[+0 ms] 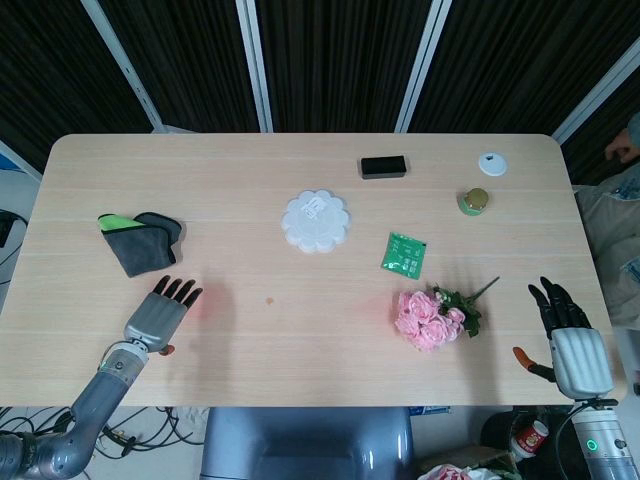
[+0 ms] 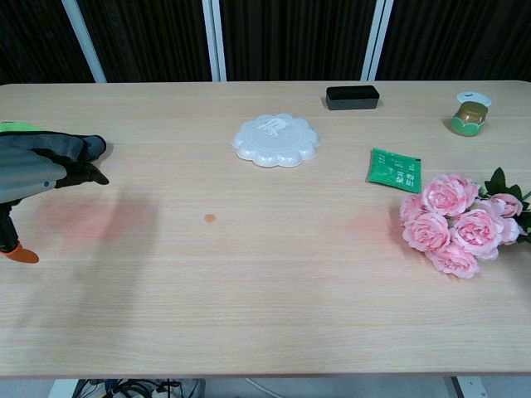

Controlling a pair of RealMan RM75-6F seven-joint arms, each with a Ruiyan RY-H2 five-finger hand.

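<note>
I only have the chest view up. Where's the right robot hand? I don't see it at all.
Observer: The right robot hand is palm down with its fingers apart and holds nothing. It is at the right edge of the pale wooden table, right of the pink artificial rose bouquet.
Operator: And what's hidden behind the left robot hand?
Observer: A dark grey folded cloth with a bright green piece at its far-left corner. The left robot hand is just short of the cloth and does not touch it.
</note>
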